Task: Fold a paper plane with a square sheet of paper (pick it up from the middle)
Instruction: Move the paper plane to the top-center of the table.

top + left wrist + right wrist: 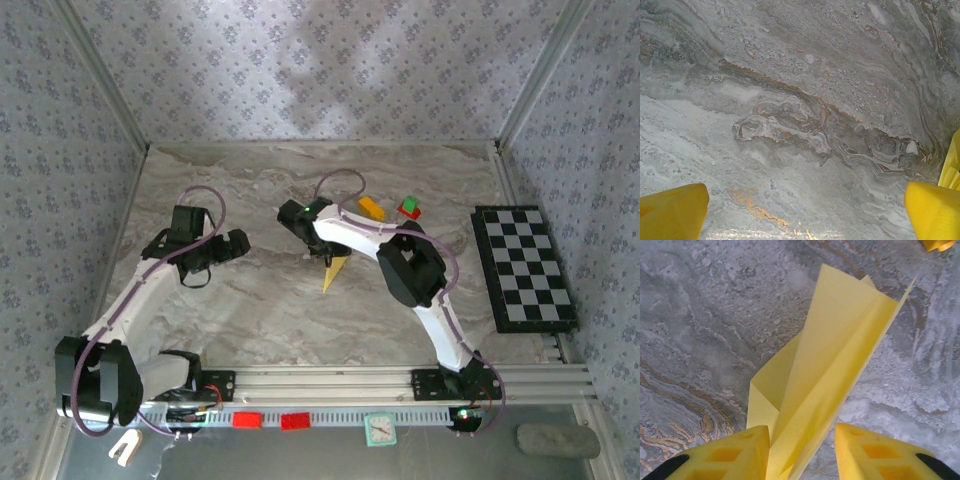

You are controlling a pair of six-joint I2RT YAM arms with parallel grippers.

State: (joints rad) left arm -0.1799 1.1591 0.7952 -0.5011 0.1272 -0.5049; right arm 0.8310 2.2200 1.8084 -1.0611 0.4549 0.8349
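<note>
The square sheet of paper is folded into a narrow yellow paper plane point(335, 272) with a centre crease, at mid-table. Its pointed end faces the near edge. In the right wrist view the paper plane point(840, 355) rises between the fingers of my right gripper point(801, 432). The left finger point(735, 455) lies against the paper, and a gap of bare table separates the right finger point(875, 450) from it. From above, my right gripper point(322, 250) sits over the plane's far end. My left gripper point(240, 245) is open above bare marble, left of the plane, with nothing between its fingers point(675, 210).
An orange-yellow block point(371, 207) and a green-and-red block point(408, 208) lie just beyond the plane. A black-and-white checkered board point(523, 267) lies along the right side. The orange-yellow block point(938, 244) also peeks in at the top right of the right wrist view.
</note>
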